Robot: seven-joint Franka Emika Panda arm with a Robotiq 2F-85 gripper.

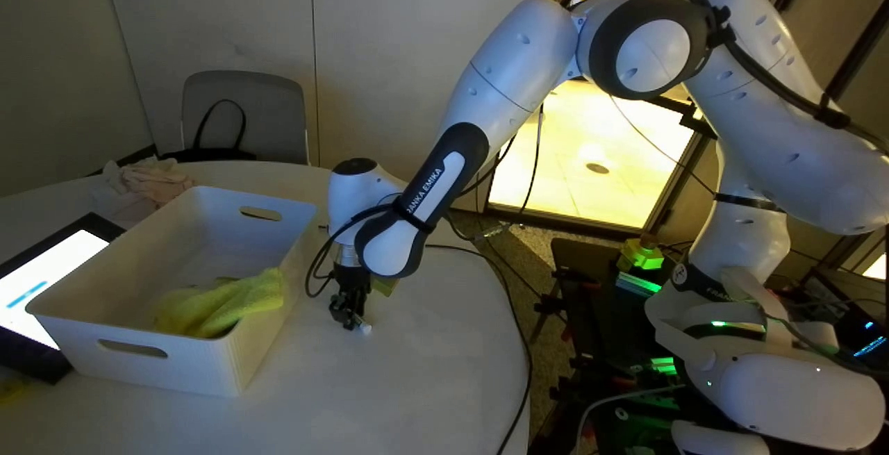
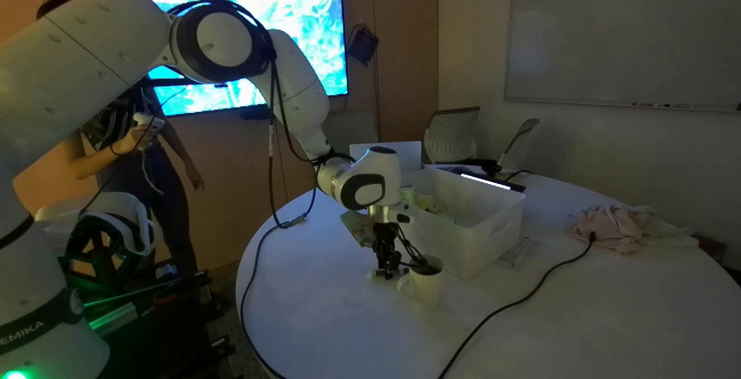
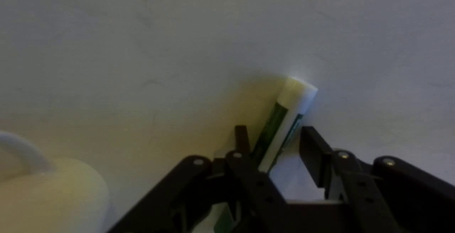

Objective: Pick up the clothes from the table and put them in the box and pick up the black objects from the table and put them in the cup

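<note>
One gripper [image 3: 274, 130], its two jaws moderately apart, straddles one white-and-green marker [image 3: 282, 127] on one round white table [image 1: 417, 385]; at the marker's three o'clock a gap separates it from one jaw. One white cup [image 3: 57, 197] stands upright, at eight o'clock in the wrist view. In an exterior view, one white box [image 1: 191, 365], at the gripper's nine o'clock, contains yellow-green clothes [image 1: 233, 303], bunched, the number of pieces unclear. One lit tablet [image 1: 42, 278] lies at the box's nine o'clock; one pink-and-white fabric heap [image 1: 156, 182], between eleven and twelve.
</note>
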